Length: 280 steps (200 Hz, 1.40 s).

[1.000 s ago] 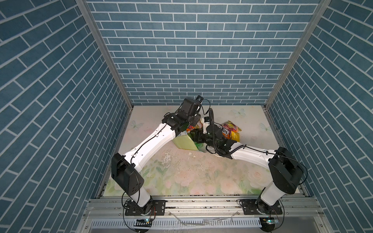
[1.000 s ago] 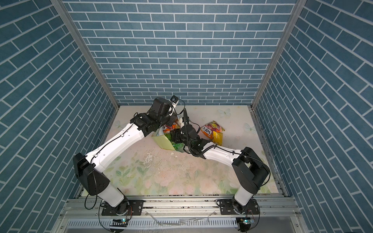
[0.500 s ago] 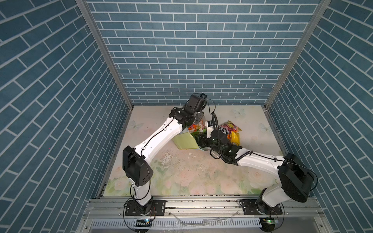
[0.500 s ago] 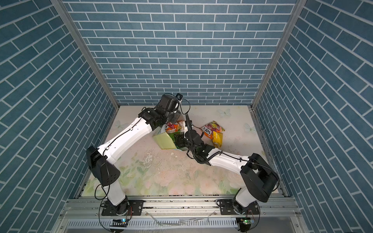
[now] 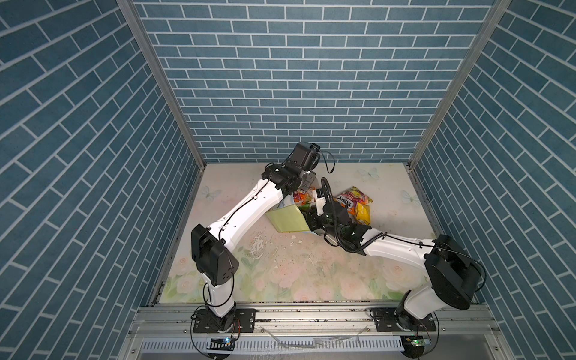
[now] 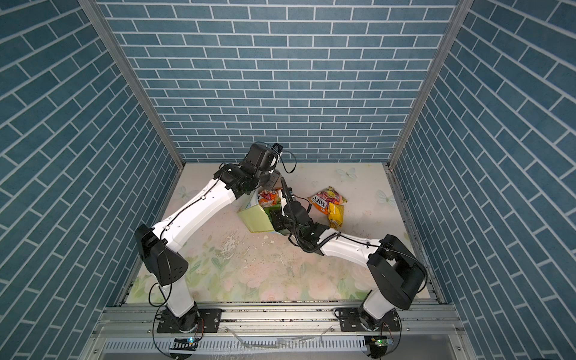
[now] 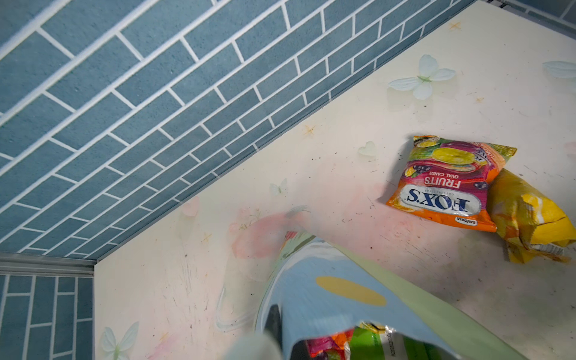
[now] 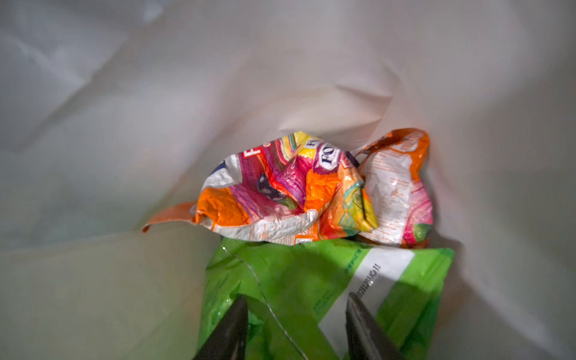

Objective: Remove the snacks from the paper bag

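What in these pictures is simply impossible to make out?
Tips of the left tool: hidden beneath its own wrist in both top views, blurred in the left wrist view.
Bottom of the paper bag: covered by the green packet and FOX'S packets in the right wrist view.
Print on the green packet: blurred there.

White arm links (image 5: 249,212), black joints (image 5: 215,258), black cables (image 5: 352,246).

likely a robot lab booth: brick-print walls (image 5: 280,78), aluminium rail (image 5: 311,313).
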Motion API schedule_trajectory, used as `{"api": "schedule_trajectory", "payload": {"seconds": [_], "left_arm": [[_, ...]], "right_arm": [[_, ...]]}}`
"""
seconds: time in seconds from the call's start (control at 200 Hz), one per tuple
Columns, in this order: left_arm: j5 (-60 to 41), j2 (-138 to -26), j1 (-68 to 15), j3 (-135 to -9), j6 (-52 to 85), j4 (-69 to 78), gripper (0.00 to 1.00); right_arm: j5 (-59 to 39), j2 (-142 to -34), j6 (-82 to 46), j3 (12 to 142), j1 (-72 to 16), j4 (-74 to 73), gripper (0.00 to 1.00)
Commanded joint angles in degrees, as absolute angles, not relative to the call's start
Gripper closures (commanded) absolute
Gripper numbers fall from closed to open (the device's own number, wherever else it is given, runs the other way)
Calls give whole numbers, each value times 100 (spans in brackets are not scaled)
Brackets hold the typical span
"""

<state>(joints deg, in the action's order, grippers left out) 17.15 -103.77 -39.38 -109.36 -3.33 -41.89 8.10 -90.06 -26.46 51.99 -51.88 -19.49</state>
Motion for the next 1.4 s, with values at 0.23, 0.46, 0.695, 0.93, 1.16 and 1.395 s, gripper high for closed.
{"api": "schedule_trajectory", "payload": {"seconds": [0.23,0.46,0.695,0.93,1.16,1.395], "left_arm": [[1619,-9958,-3955,-11164,-211,-3785,100],[1325,-9714,-3994,-10896,-228,-3636,100],[1380,-9095,-4043,-9930,-457,-2849,100],[1337,-9035,-4138,-9794,-387,-2848,100],[1408,-9243,-4225,-9956,-208,-3067,100],[1380,-9419,-4236,-10109,-131,-3185,100]], "right_arm": [[607,-9320,-2364,5584,-5201,-1642,39],[817,-9338,-2632,5644,-5127,-1539,29],[1148,-9213,-2830,5696,-5089,-1348,26],[1464,-9228,-2908,5779,-5084,-1353,26],[1653,-9495,-2928,6121,-5093,-1371,27],[1863,-9898,-2869,6323,-5075,-1622,36]]}}
